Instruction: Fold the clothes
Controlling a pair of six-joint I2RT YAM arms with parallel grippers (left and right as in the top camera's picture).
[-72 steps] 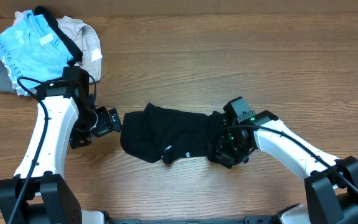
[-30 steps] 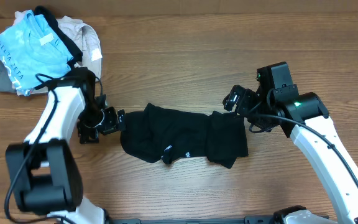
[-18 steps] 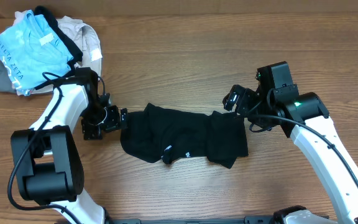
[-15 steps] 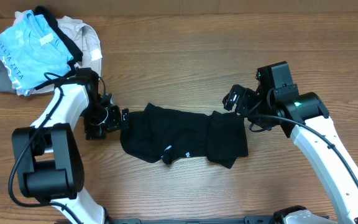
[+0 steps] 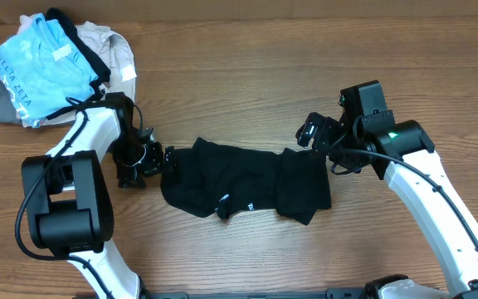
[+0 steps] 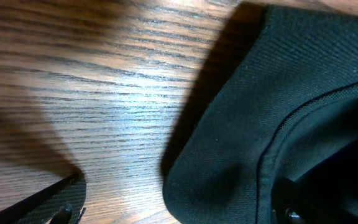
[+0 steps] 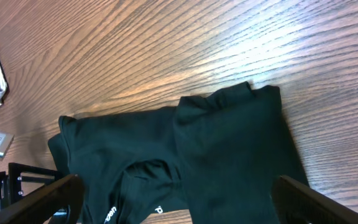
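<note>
2 arms (image 5: pixel 81 145): white shells, black joints, loose black cables. Left tool (image 5: pixel 168 159) and right tool (image 5: pixel 305 135) black; green LED (image 5: pixel 393 135) on right.

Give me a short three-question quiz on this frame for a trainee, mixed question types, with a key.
1. True or false: the right gripper is clamped on the black T-shirt.
2. Where does the light blue shirt lie?
A) in a pile at the far left corner of the wooden table
B) under the right arm
C) spread over the black garment
3. Fill in: the left gripper, jaws open, sits at the black T-shirt's ____ edge.

Key: 1 false, its jaws stand open, off the cloth; 2 A; 3 left.
</note>
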